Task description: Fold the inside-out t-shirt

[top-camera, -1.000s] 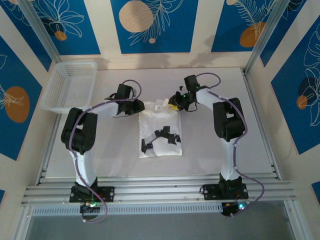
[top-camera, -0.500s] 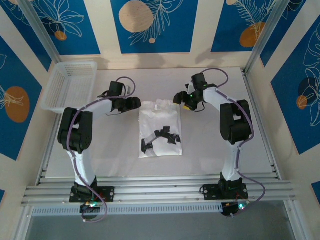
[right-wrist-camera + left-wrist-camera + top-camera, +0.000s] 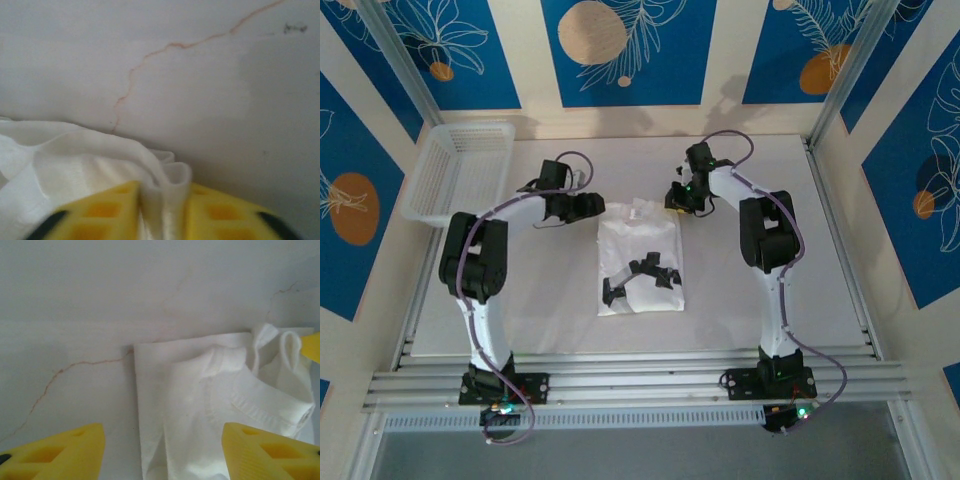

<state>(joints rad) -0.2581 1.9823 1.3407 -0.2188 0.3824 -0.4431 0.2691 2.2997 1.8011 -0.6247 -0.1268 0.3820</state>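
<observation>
Lopsided pinch on the inside-out t-shirt (image 3: 640, 262)
Folded, it lies mid-way across the surface (image 3: 750, 300). The right fingers (image 3: 673, 204) clamp a thin ruffle at its 1 o'clock corner; the left fingers (image 3: 594, 206) gape empty at 11 o'clock. Pulling now could slip or skew the fold.

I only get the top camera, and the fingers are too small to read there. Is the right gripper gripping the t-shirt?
Observer: Yes; on the right wrist camera the right gripper is shut on a fold at the edge of the t-shirt.
Operator: And the left?
Observer: The left gripper is open, straddling a corner of the shirt and gripping nothing.
Operator: Is that corner flat?
Observer: It lies flat on the table; the cloth bunches up further along.
</observation>
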